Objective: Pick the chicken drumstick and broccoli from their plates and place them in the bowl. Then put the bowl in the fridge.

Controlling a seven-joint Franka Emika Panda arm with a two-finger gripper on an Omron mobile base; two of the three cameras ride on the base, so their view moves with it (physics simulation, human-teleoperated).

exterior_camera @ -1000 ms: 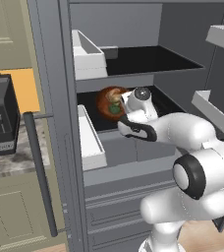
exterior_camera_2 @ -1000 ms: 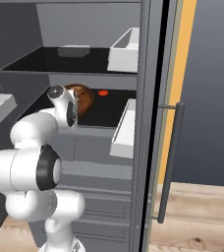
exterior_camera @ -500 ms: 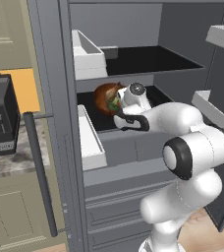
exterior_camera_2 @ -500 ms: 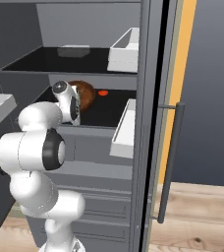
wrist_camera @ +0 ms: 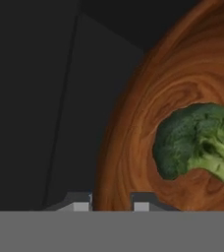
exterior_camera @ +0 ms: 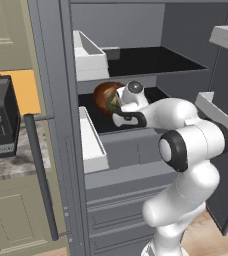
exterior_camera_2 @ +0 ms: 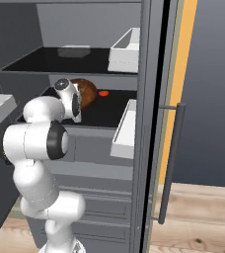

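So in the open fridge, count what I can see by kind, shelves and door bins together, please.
Reddish-brown wooden bowl: 1
Green broccoli floret, in that bowl: 1
Small red item on the same shelf: 1
Flat grey dish on the upper shelf: 1
White door bins: 4
Total: 8

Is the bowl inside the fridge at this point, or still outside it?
Inside. The bowl sits on the dark middle shelf of the open fridge, with the broccoli in it.
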